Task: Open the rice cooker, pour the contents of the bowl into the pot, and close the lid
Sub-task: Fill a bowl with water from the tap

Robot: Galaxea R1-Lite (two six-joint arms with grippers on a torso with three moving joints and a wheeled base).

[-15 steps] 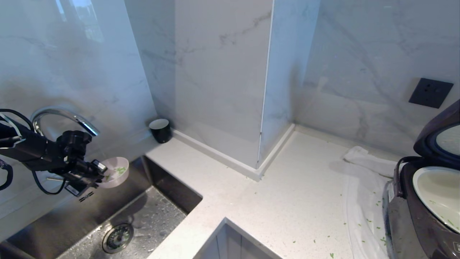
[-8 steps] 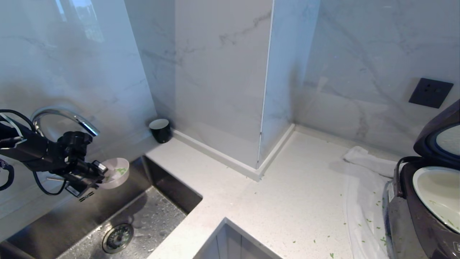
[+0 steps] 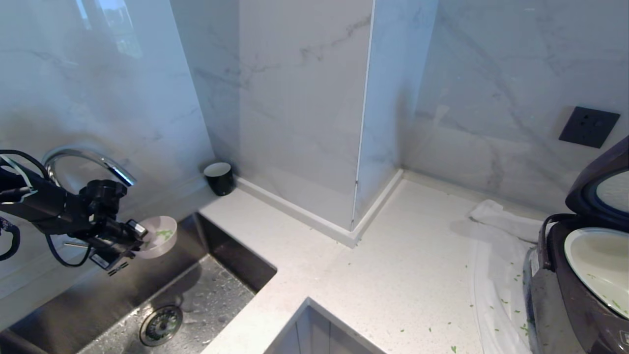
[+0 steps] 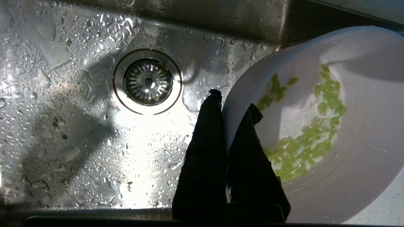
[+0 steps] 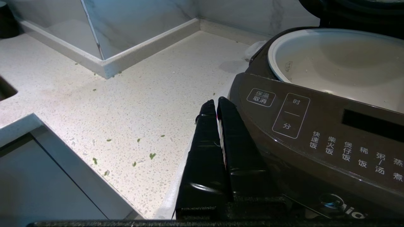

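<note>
At the far left my left gripper (image 3: pixel 140 237) holds the small pale pink bowl (image 3: pixel 159 237) by its rim above the sink, one finger inside and one outside. The bowl (image 4: pixel 363 142) is about level, with the green contents (image 4: pixel 309 142) lying in it. The dark rice cooker (image 3: pixel 565 305) stands at the right edge of the counter, its lid (image 3: pixel 602 182) raised. A few green bits lie in the cream pot (image 3: pixel 597 265). My right gripper (image 5: pixel 216 105) is shut on nothing, beside the cooker's front panel (image 5: pixel 315 142), below the pot (image 5: pixel 331 60).
The wet steel sink (image 3: pixel 98 295) with its drain (image 3: pixel 160 325) lies under the bowl, a curved faucet (image 3: pixel 88 160) behind it. A black cup (image 3: pixel 219 178) stands by the wall corner. A white cloth (image 3: pixel 496 255) and scattered green bits (image 3: pixel 452 348) lie left of the cooker.
</note>
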